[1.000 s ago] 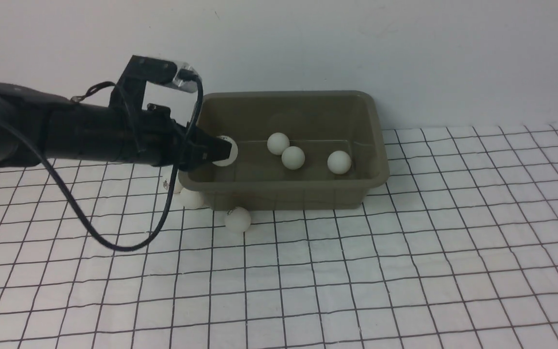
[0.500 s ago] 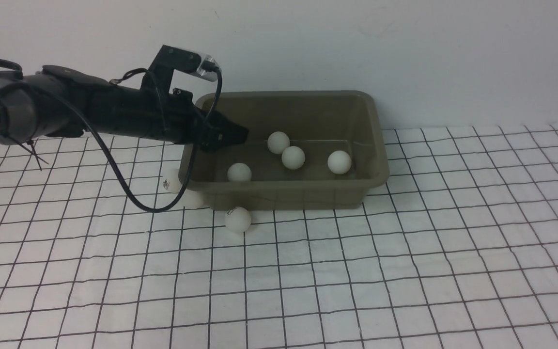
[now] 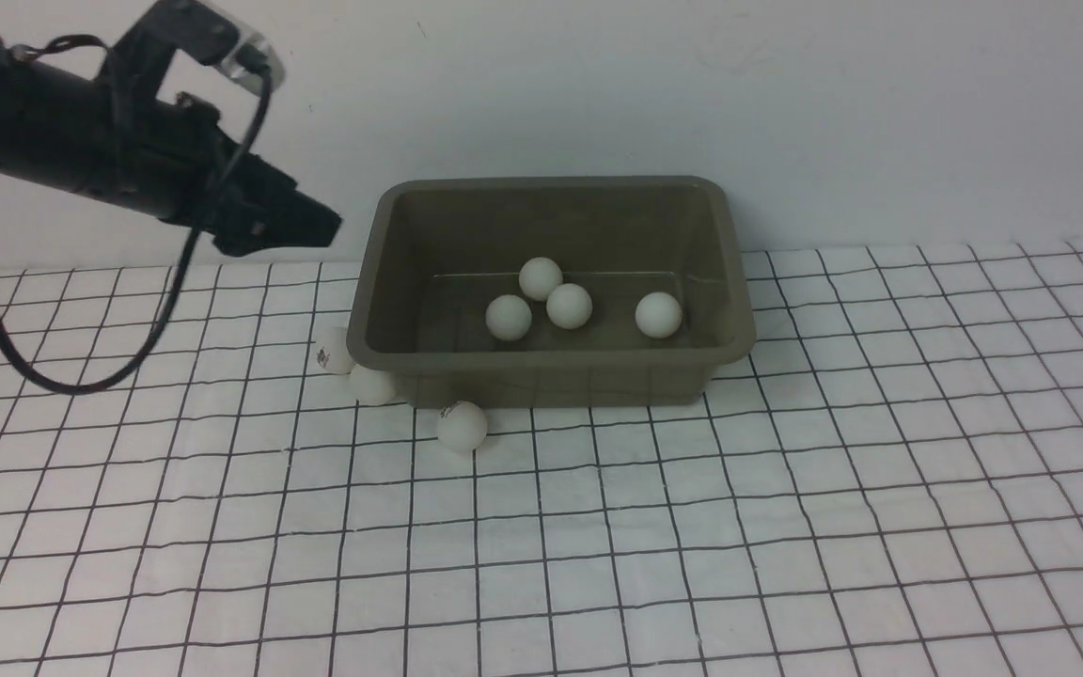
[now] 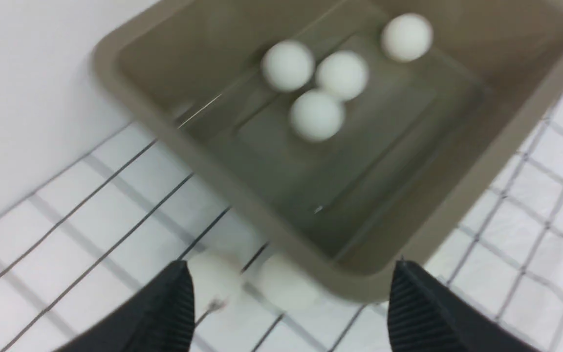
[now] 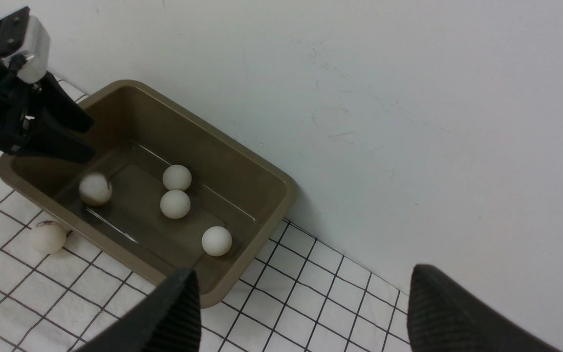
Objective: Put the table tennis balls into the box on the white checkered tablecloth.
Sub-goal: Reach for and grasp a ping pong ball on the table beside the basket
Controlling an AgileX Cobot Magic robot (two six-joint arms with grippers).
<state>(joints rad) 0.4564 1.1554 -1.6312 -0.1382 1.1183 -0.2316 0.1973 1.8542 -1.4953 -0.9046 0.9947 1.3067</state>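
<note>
Left tool (image 3: 321,226) is wide open and holding nothing, up in the air left of the box (image 3: 551,184). Four table tennis balls (image 3: 568,306) are inside. Three loose balls (image 3: 370,384) sit on the white checkered tablecloth (image 3: 786,527) at the box's near-left corner, below and slightly right of that tool, so it's the closer one.

Chunky all-black arm, lol
Left arm (image 3: 53,155): loose cable (image 3: 71,388) drooping at 6 o'clock, clear-capped bracket (image 3: 175,23) at 12, ribbed fingers (image 4: 418,313).

— How did the left arm (image 3: 53,141) sit?
— Raised high on the left, its left end effector (image 3: 318,226) angled down toward the right, jaws spread wide, empty.
— And the right end effector (image 5: 306,313)?
— Only its two fingers (image 5: 174,313) showed, wide apart.
</note>
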